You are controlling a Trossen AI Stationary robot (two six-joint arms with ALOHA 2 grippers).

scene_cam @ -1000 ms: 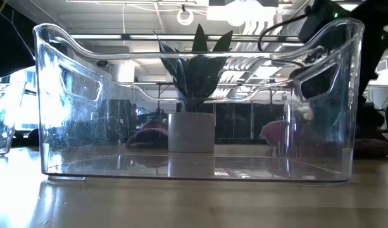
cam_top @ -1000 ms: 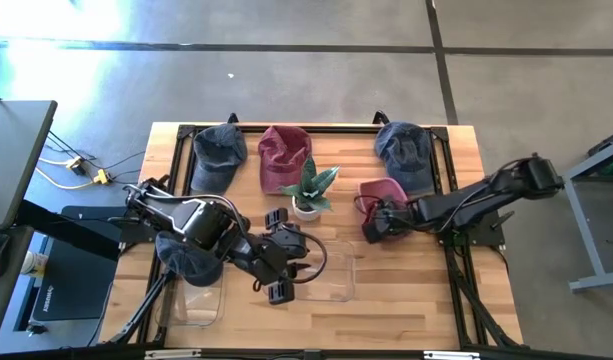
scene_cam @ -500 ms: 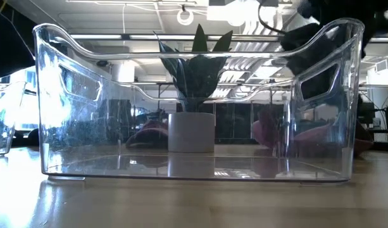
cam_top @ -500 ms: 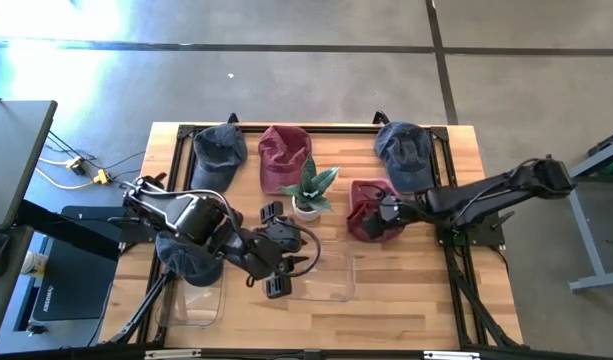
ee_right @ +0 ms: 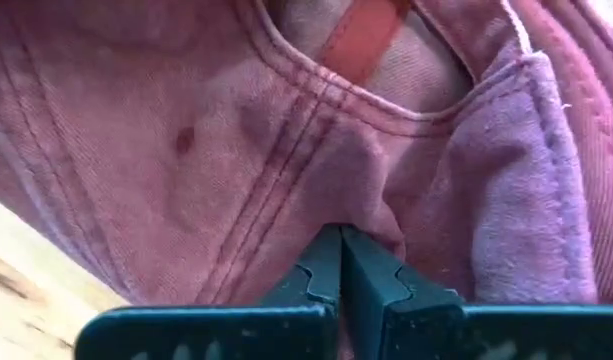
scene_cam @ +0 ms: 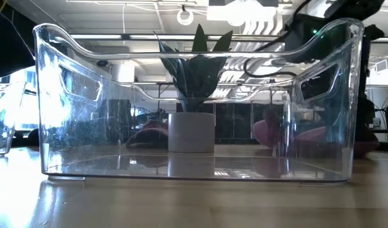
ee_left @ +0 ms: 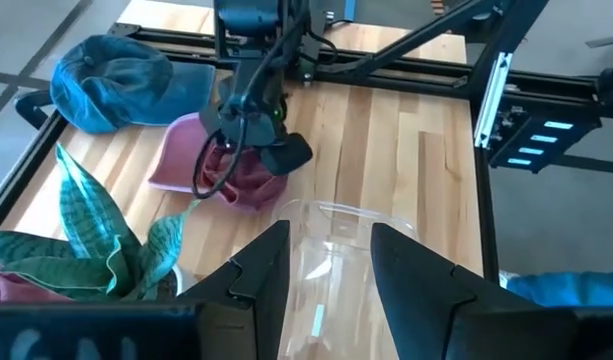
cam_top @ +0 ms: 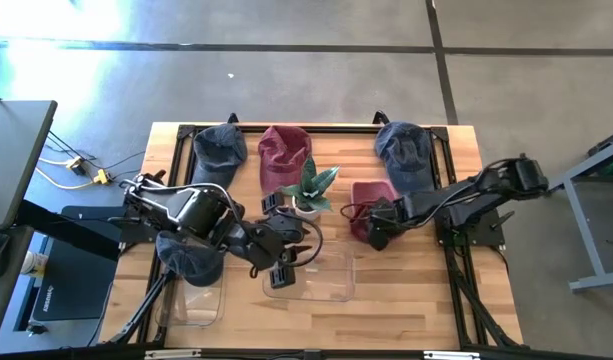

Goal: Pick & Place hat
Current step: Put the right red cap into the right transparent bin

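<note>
**A:** So how much room is there on the table [cam_top: 406, 300]?

**B:** The near right corner is bare wood, and so is the strip along the near edge past the clear bin [cam_top: 321, 275]. The far edge is crowded: a dark blue cap [cam_top: 218, 150] toward the far left corner, a maroon cap [cam_top: 284, 155] next to it, another blue cap [cam_top: 404, 152] toward the far right corner. A potted plant [cam_top: 308, 192] stands near the middle, just behind the bin.

**A:** Where is the hat being handled?

**B:** The pink hat [cam_top: 371, 196] lies right of the plant, between it and the right-hand blue cap, just off the bin's far right corner. In the low view it shows through the bin's clear wall, down on the table.

**A:** And the right arm?

**B:** It reaches in from the right edge, stretched low and long across the table. The right gripper [cam_top: 378, 228] sits at the hat's near edge; in its wrist view the fingertips [ee_right: 331, 262] are pinched tight together with pink fabric bunched against them, so it has hold of the hat.

**A:** The left one?

**B:** It comes from the left edge, folded over a fourth dark cap [cam_top: 189, 262] lying on a second clear container [cam_top: 196, 305] near the left corner. The left gripper [cam_top: 284, 262] hangs above the bin's left rim, its fingers [ee_left: 258, 270] parted about halfway with nothing between them.
</note>
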